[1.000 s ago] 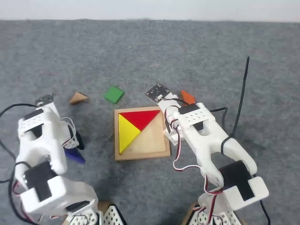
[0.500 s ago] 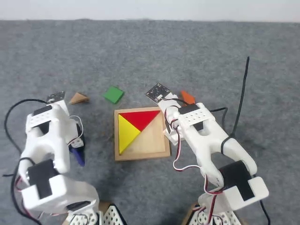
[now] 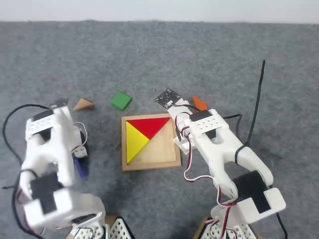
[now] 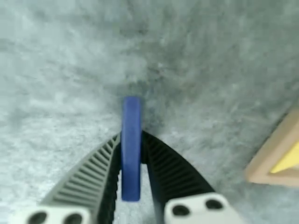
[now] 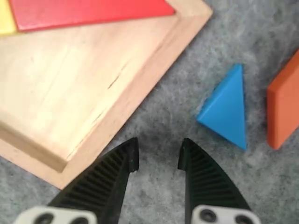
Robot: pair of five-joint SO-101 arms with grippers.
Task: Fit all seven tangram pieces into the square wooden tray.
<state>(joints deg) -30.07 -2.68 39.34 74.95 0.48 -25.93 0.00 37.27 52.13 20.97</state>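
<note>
The square wooden tray (image 3: 169,158) lies mid-table with a red triangle (image 3: 149,124) and a yellow triangle (image 3: 134,141) in it. My left gripper (image 4: 131,140) is shut on a dark blue piece (image 4: 131,126), held edge-on just over the carpet; from above this blue piece (image 3: 80,168) pokes out below the left gripper (image 3: 79,158), left of the tray. My right gripper (image 5: 157,154) stands open over the carpet beside the tray's edge (image 5: 140,88), nothing between its fingers. A light blue triangle (image 5: 226,109) and an orange piece (image 5: 282,112) lie just beyond it.
A green square (image 3: 120,100) and a brown triangle (image 3: 83,104) lie behind the tray to the left. The orange piece (image 3: 200,103) sits behind the right arm's wrist. A black cable (image 3: 256,104) runs along the right side. Grey carpet covers the table.
The left arm has closed its gripper on the dark blue piece, which has turned a little. The right arm and the tray have kept still.
</note>
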